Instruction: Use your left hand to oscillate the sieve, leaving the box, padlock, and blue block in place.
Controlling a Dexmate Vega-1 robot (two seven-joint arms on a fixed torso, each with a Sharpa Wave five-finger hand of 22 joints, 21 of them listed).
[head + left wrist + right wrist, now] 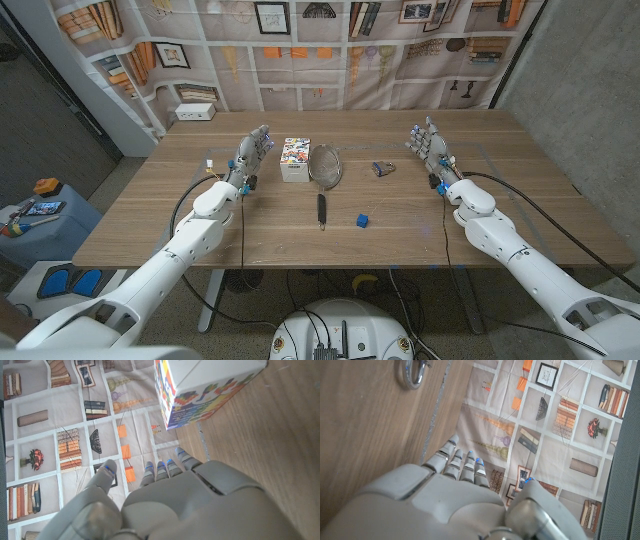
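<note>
At table centre, sieve (324, 166) lies at 3 o'clock of left hand (254, 150), box (294, 160) between; hand empty, fingers apart.

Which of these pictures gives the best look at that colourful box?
The left wrist view: the box looms large there, its bright printed pattern clear. In the head view the box is small, standing beside the sieve.

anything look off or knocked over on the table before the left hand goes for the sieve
Nothing stands out. The box sits upright beside the sieve, which lies with its handle toward the robot. The padlock and blue block lie apart, untouched. Both hands, left and right, hold nothing.
</note>
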